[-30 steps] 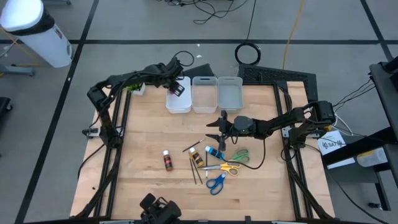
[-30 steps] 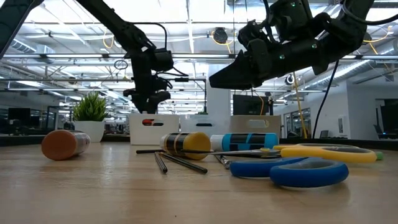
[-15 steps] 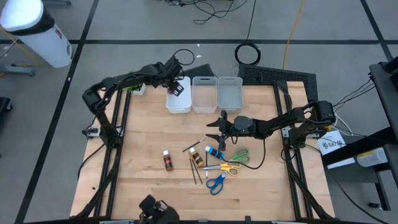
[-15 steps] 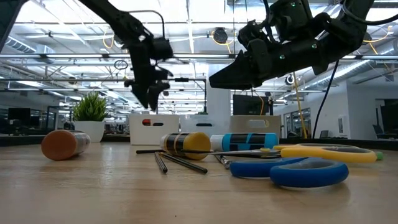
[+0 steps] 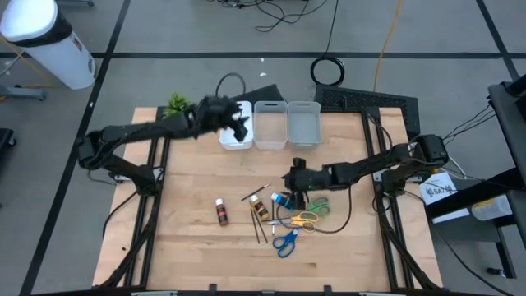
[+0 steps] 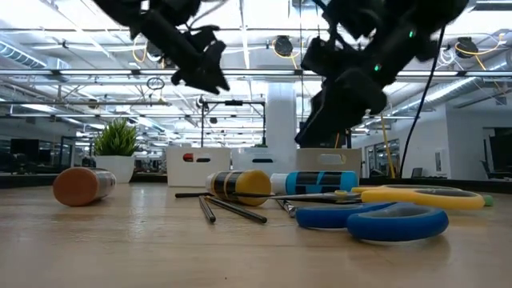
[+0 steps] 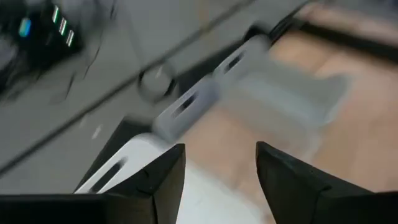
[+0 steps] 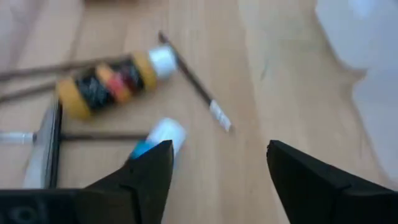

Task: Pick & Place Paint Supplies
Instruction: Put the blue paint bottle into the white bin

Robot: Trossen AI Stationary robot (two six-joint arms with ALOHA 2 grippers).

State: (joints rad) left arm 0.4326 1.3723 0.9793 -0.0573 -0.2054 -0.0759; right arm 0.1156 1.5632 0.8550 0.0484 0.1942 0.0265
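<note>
Open lab hall behind, wooden bench [image 5: 189, 238] in front, three translucent bins [image 5: 271, 125] lined up at its far edge beside a potted plant [image 5: 177, 104]. The paint supplies lie loose mid-bench: a blue paint bottle [image 5: 282, 200] and a yellow-ended bottle [image 5: 259, 204] side by side, a brown bottle [image 5: 221, 211] apart to their left, thin dark brushes [image 5: 258, 222] crossing between them, and green scissors [image 5: 316, 205], yellow scissors [image 5: 299, 221] and blue scissors [image 5: 286, 241] clustered on the right. Right end effector [image 5: 295, 182] hangs low right over the blue bottle, fingers apart, nothing between them. Left end effector [image 5: 239, 125] is up over the leftmost bin, fingers apart and empty too. Handling guess: the bottles look light, rigid and round, so they may roll or squirt out; best pinched across the middle of the body, fingers square to its length. The brushes are thin and lie flat, hard to get under; take them mid-shaft. The scissors look stiff; grab at the pivot or a handle loop.
</note>
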